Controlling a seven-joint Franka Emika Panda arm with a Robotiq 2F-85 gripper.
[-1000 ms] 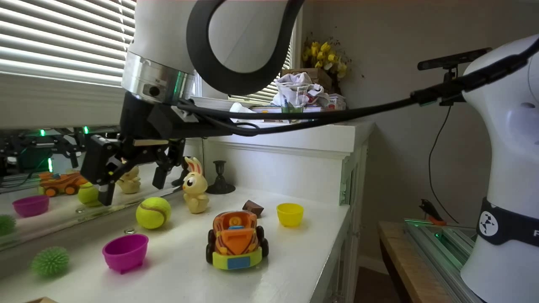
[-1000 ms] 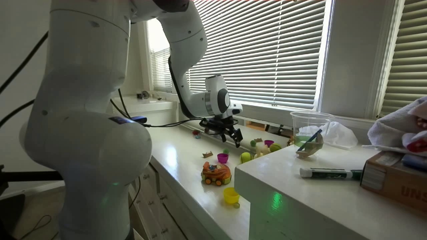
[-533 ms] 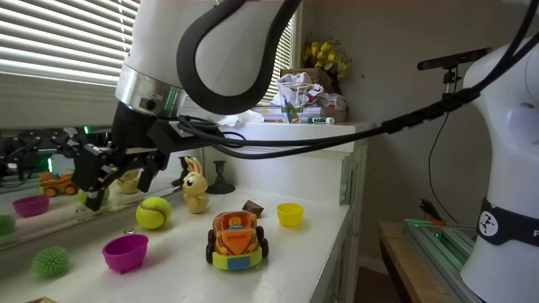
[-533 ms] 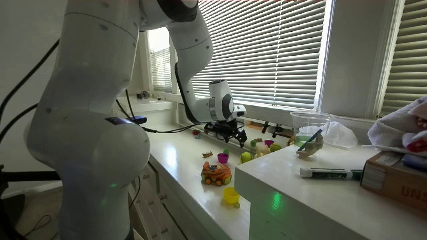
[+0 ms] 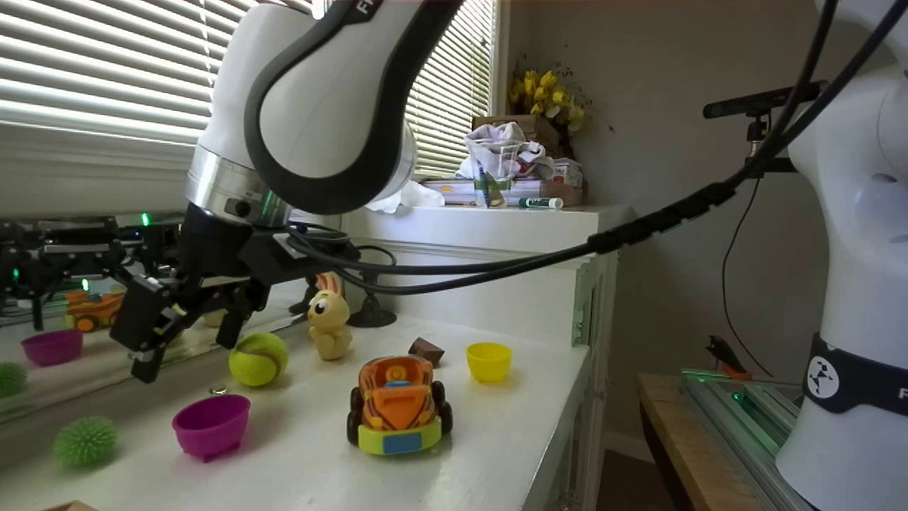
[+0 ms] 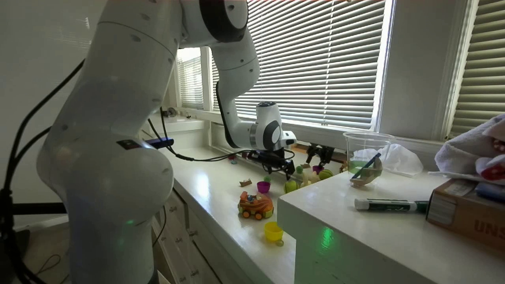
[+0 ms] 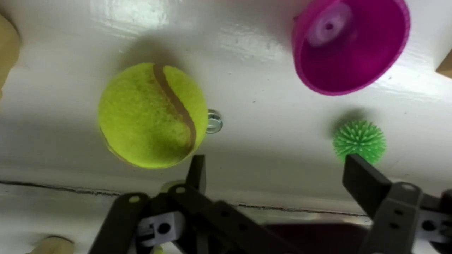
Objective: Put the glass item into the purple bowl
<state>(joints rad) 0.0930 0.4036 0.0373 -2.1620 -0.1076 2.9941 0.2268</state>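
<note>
The glass item (image 7: pixel 214 122) is a small clear glass disc on the white counter, right beside the tennis ball, which covers part of it in the wrist view. It also shows in an exterior view (image 5: pixel 218 389) behind the purple bowl (image 5: pixel 211 427). The purple bowl shows in the wrist view at the upper right (image 7: pixel 353 53) and in an exterior view (image 6: pixel 263 187); I see nothing in it. My gripper (image 7: pixel 275 165) is open and empty, fingers wide apart. In an exterior view the gripper (image 5: pixel 186 353) hangs above the counter near the mirror, higher than the glass item.
A tennis ball (image 7: pixel 152 116) touches or nearly touches the glass item. A green spiky ball (image 7: pixel 359 141) lies near the right finger. A rabbit toy (image 5: pixel 330 326), orange toy car (image 5: pixel 397 408), yellow bowl (image 5: pixel 489 362) and brown block (image 5: pixel 426 350) stand on the counter. A mirror (image 5: pixel 42 397) runs along the back.
My gripper has moved lower, and leftward in an exterior view where the bowl looks large. Its fingers stay open. The objects on the counter have not moved.
</note>
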